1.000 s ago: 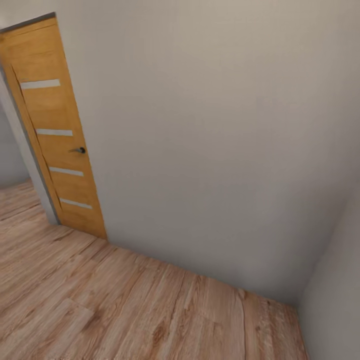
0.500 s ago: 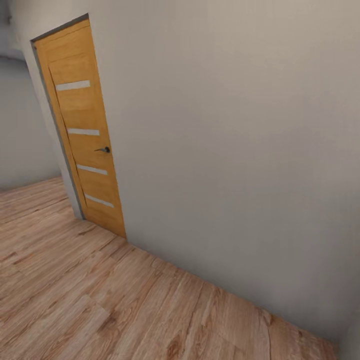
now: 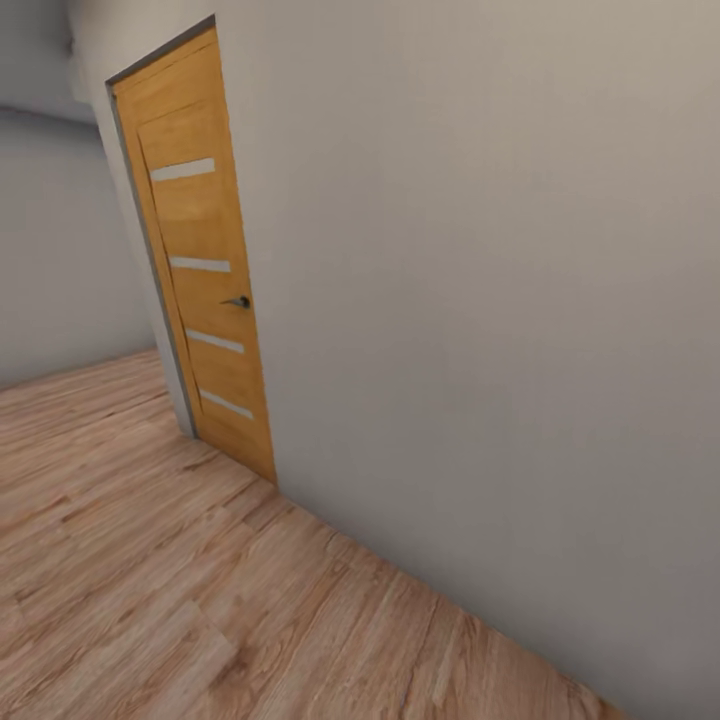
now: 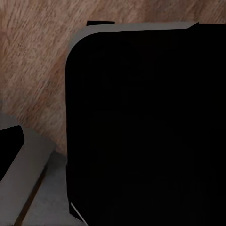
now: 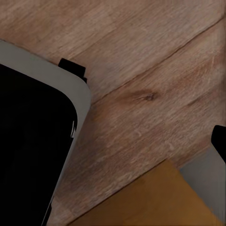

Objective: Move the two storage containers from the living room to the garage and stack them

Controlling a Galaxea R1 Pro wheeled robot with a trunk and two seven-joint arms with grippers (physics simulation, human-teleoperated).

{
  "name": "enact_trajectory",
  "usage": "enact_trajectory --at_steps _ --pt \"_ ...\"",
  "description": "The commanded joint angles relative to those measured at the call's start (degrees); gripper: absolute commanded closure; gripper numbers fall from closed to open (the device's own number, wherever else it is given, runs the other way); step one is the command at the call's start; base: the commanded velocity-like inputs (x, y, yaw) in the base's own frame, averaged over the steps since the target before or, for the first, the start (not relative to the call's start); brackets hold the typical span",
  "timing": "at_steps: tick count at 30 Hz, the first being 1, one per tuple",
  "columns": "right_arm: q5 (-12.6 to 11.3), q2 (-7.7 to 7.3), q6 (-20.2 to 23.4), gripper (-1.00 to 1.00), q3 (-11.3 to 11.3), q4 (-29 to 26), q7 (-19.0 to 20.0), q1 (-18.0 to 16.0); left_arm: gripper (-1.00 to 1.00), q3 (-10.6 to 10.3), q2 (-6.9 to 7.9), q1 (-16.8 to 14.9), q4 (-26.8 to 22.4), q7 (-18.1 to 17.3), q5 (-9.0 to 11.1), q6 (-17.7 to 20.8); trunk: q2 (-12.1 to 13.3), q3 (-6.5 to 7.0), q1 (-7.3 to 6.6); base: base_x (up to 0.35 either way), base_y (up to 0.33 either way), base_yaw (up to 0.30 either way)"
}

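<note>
Closed door (image 3: 205,270) edges wall (image 3: 480,300); plank floor (image 3: 150,560) open.

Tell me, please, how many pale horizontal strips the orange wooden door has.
4, stacked down the orange wooden door in the head view: one near its top, one above the dark handle, two below it.

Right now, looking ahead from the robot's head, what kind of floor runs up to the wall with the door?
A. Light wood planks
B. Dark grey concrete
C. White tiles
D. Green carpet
A: the floor shows light wood planks with visible grain, running up to the plain grey wall and the wooden door.
</note>
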Motion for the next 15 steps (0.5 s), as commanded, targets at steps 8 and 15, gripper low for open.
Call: enact_trajectory --at_steps 8,15 --pt "-0.37 0.06 -0.42 -1.00 0.48 0.12 -0.06 -0.06 -1.00 0.09 -0.03 -0.01 -0.01 0.02 0.13 -0.22 -0.02 -0.05 0.03 0.114 0.000 0.001" --pt "-0.64 0.06 -0.43 -1.00 0.41 0.12 -0.05 -0.06 -1.00 0.09 -0.03 -0.01 -0.01 0.01 0.13 -0.22 -0.02 -0.05 0.03 0.003 0.000 0.029"
